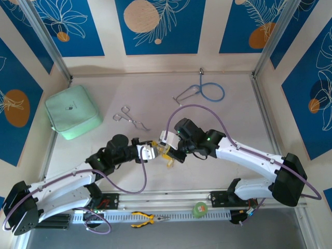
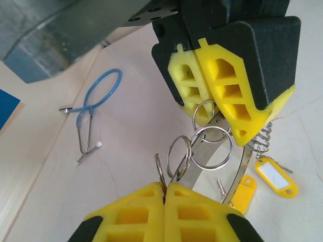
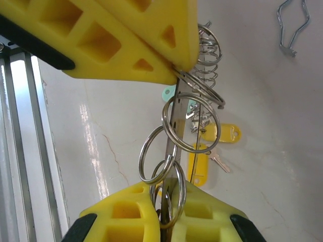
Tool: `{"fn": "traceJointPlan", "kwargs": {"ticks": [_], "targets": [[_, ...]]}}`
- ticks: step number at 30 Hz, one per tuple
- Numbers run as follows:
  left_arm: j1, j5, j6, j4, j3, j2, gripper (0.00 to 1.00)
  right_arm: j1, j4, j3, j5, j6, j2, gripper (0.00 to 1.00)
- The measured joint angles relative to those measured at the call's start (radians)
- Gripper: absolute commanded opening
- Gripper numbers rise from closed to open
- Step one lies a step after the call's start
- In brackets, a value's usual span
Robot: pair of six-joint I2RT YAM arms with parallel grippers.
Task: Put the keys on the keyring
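My left gripper (image 2: 165, 187) and right gripper (image 3: 169, 194) are both clenched on the keyring (image 2: 241, 169), tip to tip, holding it above the table (image 1: 244, 114). The keys (image 3: 199, 164) hang just beneath the keyring. Beyond the keyring the forceps (image 1: 129, 119) sit near. The stethoscope (image 1: 207, 92) lies farther, by the far edge, with bare table between.

The keys (image 3: 199, 169) wear yellow heads — one teal — and the keyring (image 2: 243, 164) is silver.
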Motion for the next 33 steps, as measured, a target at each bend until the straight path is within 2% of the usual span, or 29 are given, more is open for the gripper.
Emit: {"fn": "traceJointPlan", "kwargs": {"ticks": [8,15,21,24,25,26,27,30,33], "targets": [[0.0,-0.013,-0.053,0.067,-0.032,-0.022,0.0,0.002,0.042,-0.024,0.026,-0.002,-0.023,0.0],[0.0,-0.032,-0.241,0.256,-0.127,-0.026,0.0,0.002,0.12,-0.081,0.048,-0.01,-0.051,0.0],[0.0,-0.042,-0.371,0.326,-0.156,-0.027,0.0,0.006,0.149,-0.092,0.082,-0.036,-0.065,0.0],[0.0,-0.043,-0.393,0.34,-0.159,-0.027,0.0,0.007,0.154,-0.092,0.085,-0.045,-0.069,0.11],[0.0,-0.043,-0.393,0.343,-0.159,-0.027,0.0,0.008,0.156,-0.092,0.085,-0.047,-0.069,0.2],[0.0,-0.042,-0.393,0.344,-0.159,-0.027,0.0,0.01,0.16,-0.093,0.084,-0.049,-0.069,0.33],[0.0,-0.043,-0.392,0.344,-0.16,-0.026,0.0,0.01,0.167,-0.095,0.079,-0.052,-0.071,0.41],[0.0,-0.042,-0.371,0.346,-0.167,-0.013,0.0,0.01,0.184,-0.105,0.05,-0.06,-0.084,0.47],[0.0,-0.041,-0.326,0.353,-0.178,0.014,0.0,-0.018,0.191,-0.117,-0.002,-0.062,-0.111,0.47]]}}
